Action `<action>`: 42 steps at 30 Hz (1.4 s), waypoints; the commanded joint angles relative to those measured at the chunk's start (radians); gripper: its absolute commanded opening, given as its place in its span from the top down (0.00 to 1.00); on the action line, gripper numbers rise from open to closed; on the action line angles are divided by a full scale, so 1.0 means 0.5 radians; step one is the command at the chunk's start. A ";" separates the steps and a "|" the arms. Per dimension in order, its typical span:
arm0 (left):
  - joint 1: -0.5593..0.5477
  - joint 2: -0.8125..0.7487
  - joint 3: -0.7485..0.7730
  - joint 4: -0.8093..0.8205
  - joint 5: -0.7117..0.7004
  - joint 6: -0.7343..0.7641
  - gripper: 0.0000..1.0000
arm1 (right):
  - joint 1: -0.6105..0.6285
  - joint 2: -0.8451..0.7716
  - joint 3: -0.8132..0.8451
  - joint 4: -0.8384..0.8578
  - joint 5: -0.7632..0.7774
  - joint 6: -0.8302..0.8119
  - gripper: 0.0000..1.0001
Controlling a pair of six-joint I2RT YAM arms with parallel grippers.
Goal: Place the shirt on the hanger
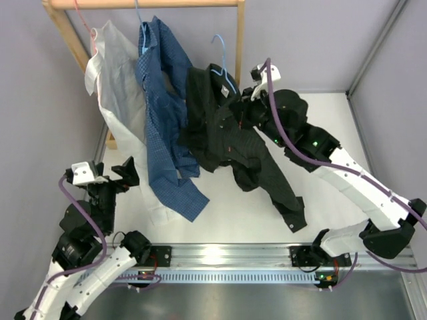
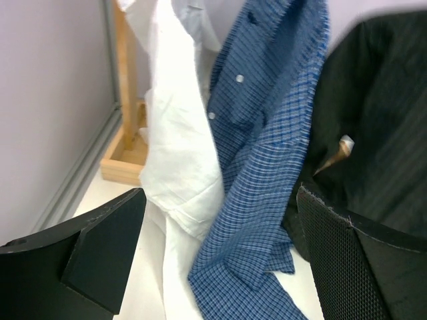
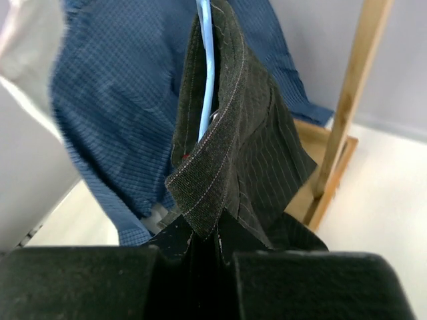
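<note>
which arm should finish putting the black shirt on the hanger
Right: the right claw is shut on the shirt at the hanger; the left claw is open, off by the white shirt.

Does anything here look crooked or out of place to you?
Yes. The black shirt sits lopsided on the light-blue hanger, bunched to one side, one sleeve trailing onto the table. The right end effector pinches its fabric.

Left gripper (image 1: pixel 107 175) sits near its base, jaws wide; right gripper (image 1: pixel 239 100) reaches forward, clamped.
</note>
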 commanded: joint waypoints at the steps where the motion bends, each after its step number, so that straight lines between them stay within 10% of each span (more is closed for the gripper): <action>1: 0.129 0.004 0.002 0.042 -0.067 -0.068 0.02 | 0.060 0.027 0.075 0.306 0.339 0.203 1.00; 11: 0.872 -0.014 -0.081 0.042 -0.015 -0.286 0.02 | 0.106 0.521 0.816 0.085 0.628 0.130 1.00; 25: 0.875 0.038 -0.084 0.011 0.031 -0.277 0.02 | -0.194 1.138 1.636 -0.075 0.475 0.311 1.00; 38: 0.878 -0.032 -0.071 -0.050 -0.202 -0.332 0.02 | -0.105 1.061 1.302 0.051 0.683 0.455 1.00; 42: 0.878 -0.032 -0.071 -0.050 -0.180 -0.332 0.02 | -0.093 1.028 1.308 0.060 0.650 0.415 0.51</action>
